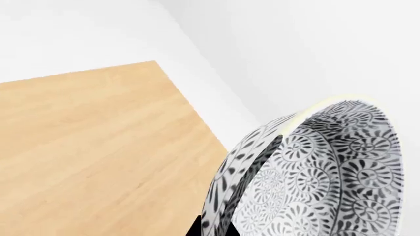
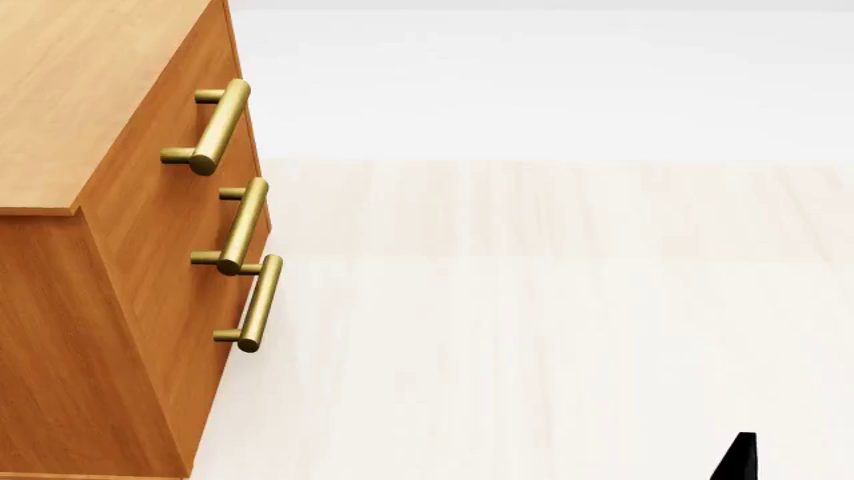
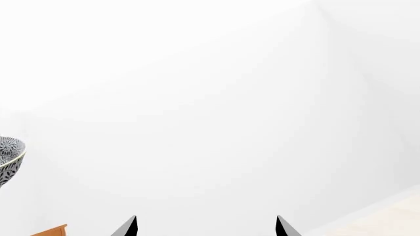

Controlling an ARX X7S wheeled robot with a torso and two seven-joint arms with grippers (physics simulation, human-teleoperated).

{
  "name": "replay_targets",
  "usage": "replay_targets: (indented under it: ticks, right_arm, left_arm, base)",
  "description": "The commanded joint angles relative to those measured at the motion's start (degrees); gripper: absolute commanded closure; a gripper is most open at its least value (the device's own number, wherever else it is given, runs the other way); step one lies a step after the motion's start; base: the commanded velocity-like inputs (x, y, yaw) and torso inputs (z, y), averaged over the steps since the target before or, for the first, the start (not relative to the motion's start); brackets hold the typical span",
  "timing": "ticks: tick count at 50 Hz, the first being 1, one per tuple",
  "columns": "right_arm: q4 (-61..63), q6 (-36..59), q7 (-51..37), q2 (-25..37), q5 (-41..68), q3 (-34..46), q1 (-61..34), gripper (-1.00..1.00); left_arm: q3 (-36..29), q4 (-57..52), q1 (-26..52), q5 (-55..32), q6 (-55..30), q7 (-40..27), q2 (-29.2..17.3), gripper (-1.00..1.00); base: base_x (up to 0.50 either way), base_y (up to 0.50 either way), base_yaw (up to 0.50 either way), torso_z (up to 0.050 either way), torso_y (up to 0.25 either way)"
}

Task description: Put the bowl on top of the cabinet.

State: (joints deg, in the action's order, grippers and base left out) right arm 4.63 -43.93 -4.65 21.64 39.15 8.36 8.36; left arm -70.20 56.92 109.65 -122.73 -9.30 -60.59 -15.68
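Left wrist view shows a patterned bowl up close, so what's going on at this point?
The left arm is carrying the bowl, tilted on its side close to the wrist camera, with the light wood top of the cabinet beneath and beside it. A dark finger crosses the bowl's wall, so the left gripper seems shut on it. The bowl is not yet set down. The right gripper is open, holds nothing and points at the blank wall. From the head, only the cabinet and its brass handles show.
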Motion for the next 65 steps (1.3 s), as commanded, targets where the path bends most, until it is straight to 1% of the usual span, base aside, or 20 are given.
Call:
replay_targets:
  ticks: [1, 4, 12, 26, 32, 47, 65]
  right_arm:
    - [-0.21, 0.21, -0.06, -0.33, -0.61, -0.14, -0.17, -1.00]
    - [-0.06, 0.28, -0.10, -0.28, -0.53, -0.24, -0.09, -1.00]
    - [0.11, 0.38, -0.05, -0.30, -0.46, -0.38, -0.01, -1.00]
    - [0.09, 0.66, -0.08, -0.52, -0.61, -0.55, -0.15, -1.00]
    - [0.22, 0.73, -0.11, -0.59, -0.77, -0.62, -0.12, -1.00]
    - [0.20, 0.95, -0.06, -0.75, -0.88, -0.79, -0.20, -1.00]
    - [0.04, 1.00, 0.04, -1.00, -1.07, -1.06, -0.20, -1.00]
  left_arm:
    - [2.16, -7.03, -2.45, 1.01, 5.48, -2.87, -4.12, 1.00]
    - [2.04, -9.63, -3.05, 2.15, 7.92, -5.33, -5.27, 1.00]
    - [1.83, -11.63, -3.76, 3.15, 9.57, -7.36, -6.20, 1.00]
    - [1.21, -9.95, -3.56, 3.25, 7.97, -7.56, -5.88, 1.00]
    - [1.57, -8.47, -4.55, 2.79, 7.96, -5.90, -5.32, 1.00]
    - [1.42, -9.72, -5.99, 3.46, 9.09, -7.40, -6.54, 1.00]
    - [0.98, -4.81, -7.75, 3.59, 8.50, -4.30, -4.91, 1.00]
  base:
    - [0.00, 0.00, 0.00, 0.000, 0.000]
    - [0.00, 0.00, 0.00, 0.000, 0.003]
    - [0.00, 0.00, 0.00, 0.000, 0.000]
    - [0.00, 0.00, 0.00, 0.000, 0.001]
    - [0.00, 0.00, 0.00, 0.000, 0.000]
    - [0.00, 0.00, 0.00, 0.001, 0.001]
    - [0.00, 0.00, 0.00, 0.000, 0.000]
